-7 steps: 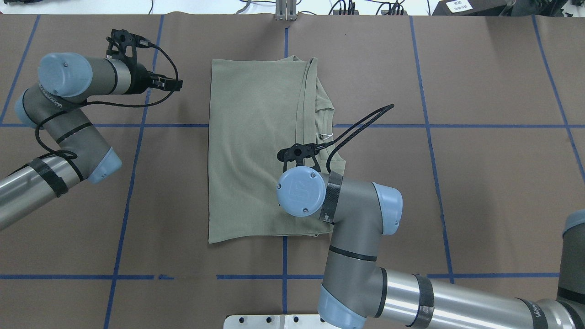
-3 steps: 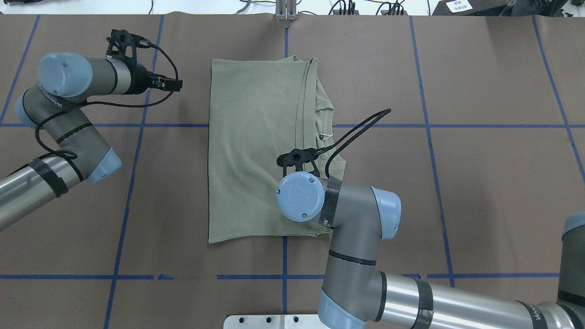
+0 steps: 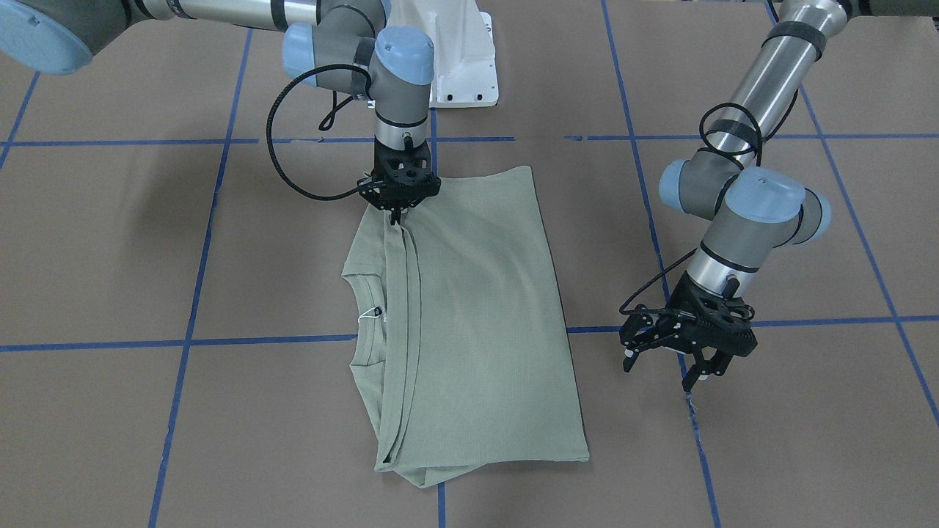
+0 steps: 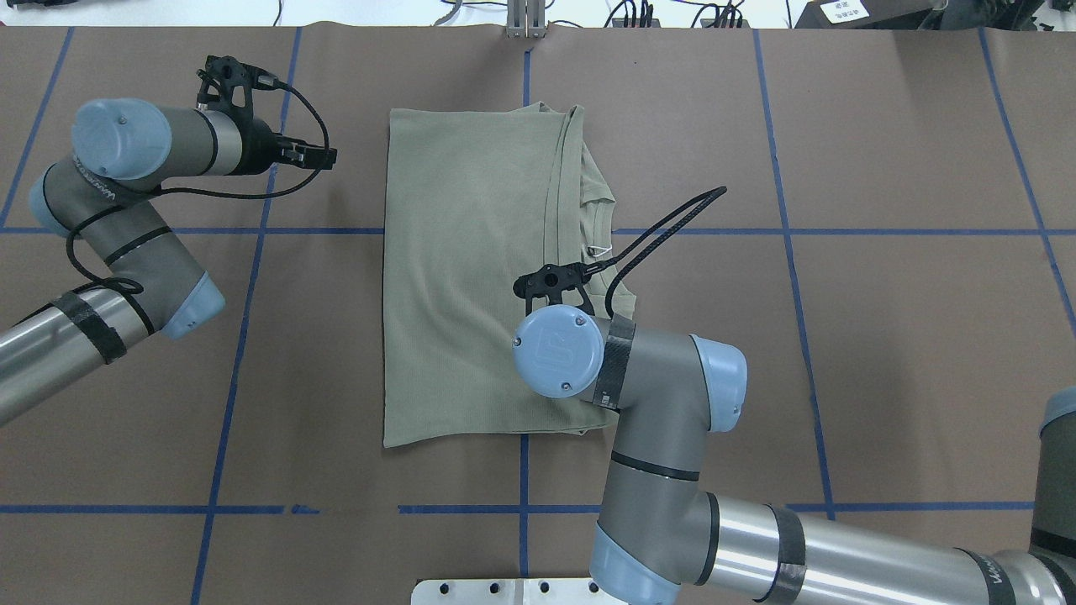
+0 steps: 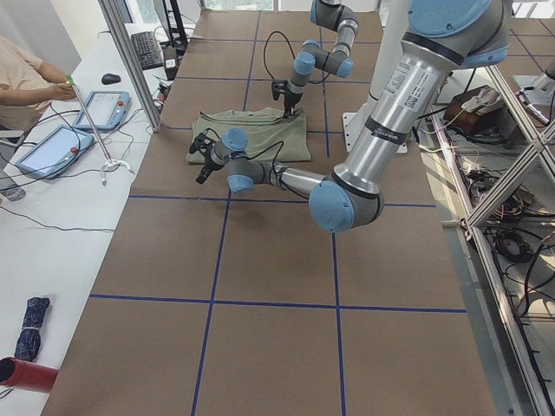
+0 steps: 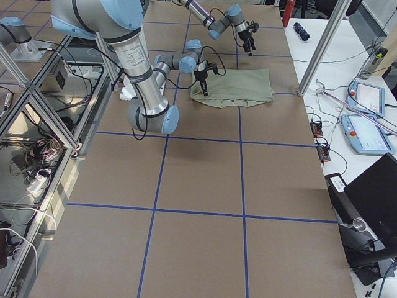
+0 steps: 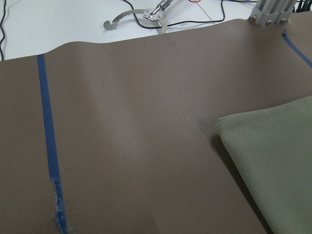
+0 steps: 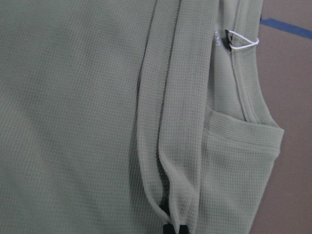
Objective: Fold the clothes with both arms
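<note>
The pale sage-green shirt [image 4: 471,277] lies folded lengthwise into a tall rectangle on the brown table. Its collar and white tag loop [image 3: 370,314] show at the folded side. My right gripper [image 3: 396,214] points straight down at the shirt's near corner and is shut on the folded sleeve edge. The right wrist view shows the fold [image 8: 168,161] pinched at the bottom. In the overhead view the wrist hides this gripper. My left gripper [image 3: 659,374] is open and empty, hovering above bare table beside the shirt's other long edge [image 7: 278,151].
The white pedestal base [image 3: 458,66] stands at the robot's side of the table. Blue tape lines [image 4: 244,319] grid the brown surface. A metal post [image 4: 525,21] stands at the far edge. A side table with tablets [image 5: 52,147] and an operator lies beyond.
The right wrist dipped slightly toward the robot and came back, its cable loop swaying. The shirt and the left arm have not visibly moved.
</note>
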Controlling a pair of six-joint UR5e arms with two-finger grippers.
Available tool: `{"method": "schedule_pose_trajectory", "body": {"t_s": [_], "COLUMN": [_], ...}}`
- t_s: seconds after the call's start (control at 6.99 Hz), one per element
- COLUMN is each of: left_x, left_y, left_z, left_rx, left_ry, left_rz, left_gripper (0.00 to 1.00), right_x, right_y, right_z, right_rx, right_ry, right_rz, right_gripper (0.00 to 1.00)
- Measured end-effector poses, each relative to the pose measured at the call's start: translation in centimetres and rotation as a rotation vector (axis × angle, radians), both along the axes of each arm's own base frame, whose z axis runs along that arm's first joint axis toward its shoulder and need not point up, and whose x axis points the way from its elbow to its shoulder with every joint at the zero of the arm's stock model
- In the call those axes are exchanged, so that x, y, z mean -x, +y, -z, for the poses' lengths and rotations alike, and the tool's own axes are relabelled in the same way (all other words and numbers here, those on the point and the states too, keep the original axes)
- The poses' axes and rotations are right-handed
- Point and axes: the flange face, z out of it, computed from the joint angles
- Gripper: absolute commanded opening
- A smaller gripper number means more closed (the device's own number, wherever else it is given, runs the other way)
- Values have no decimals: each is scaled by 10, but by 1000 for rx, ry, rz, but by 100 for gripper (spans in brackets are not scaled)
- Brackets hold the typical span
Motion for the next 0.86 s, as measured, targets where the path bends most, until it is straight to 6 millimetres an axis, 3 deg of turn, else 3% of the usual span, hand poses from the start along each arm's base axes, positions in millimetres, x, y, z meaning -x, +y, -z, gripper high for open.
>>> {"method": "schedule_pose_trajectory", "body": {"t_s": [0.14,0.29,0.43,0.86], "left_x": [-2,-4,-6,-8], "left_y": [1,2,4,5], "left_z": [0,0,0,0], "left_rx": [5,15,20,23], "left_ry": [4,11,16,19], "left_rz": [0,2,1,-1], "left_gripper": [100,100,100,100], "right_x": [-17,-38,-53,-61], "right_y": [3,9,14,23], "right_z": [-3,-13,-27,-39], "right_rx": [2,6,15,61], "right_ry": [6,12,17,-2], "right_rz": [-4,-10,-20,-80], "right_gripper": [0,41,99,100]}}
